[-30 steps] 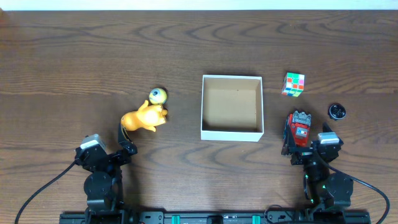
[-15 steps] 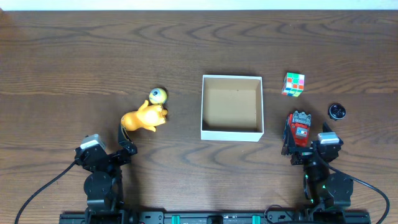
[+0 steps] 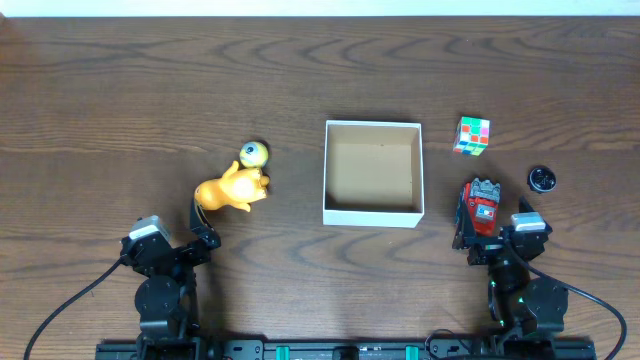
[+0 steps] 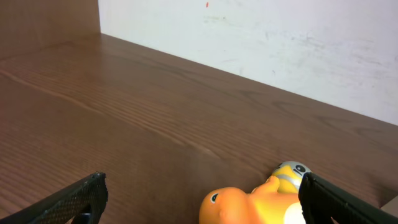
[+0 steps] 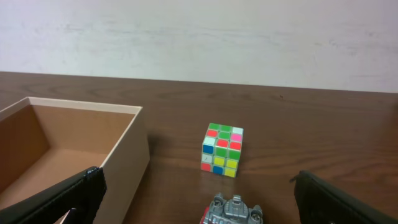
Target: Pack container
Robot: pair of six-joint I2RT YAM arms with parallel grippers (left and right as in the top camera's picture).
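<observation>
The container (image 3: 372,213) is a square box with white walls and a brown inside, empty, at the table's middle; its right wall shows in the right wrist view (image 5: 132,152). An orange toy (image 3: 230,191) lies left of it, touching a small yellow ball (image 3: 254,154). My left gripper (image 3: 203,226) is open just short of the orange toy (image 4: 249,204), which lies beyond its fingers (image 4: 202,190). A red and grey robot toy (image 3: 483,205) lies right of the box. My right gripper (image 3: 492,243) is open above its near side.
A colour cube (image 3: 472,135) sits beyond the robot toy, also in the right wrist view (image 5: 222,150). A small round black object (image 3: 542,179) lies at the far right. A white wall borders the table's far edge.
</observation>
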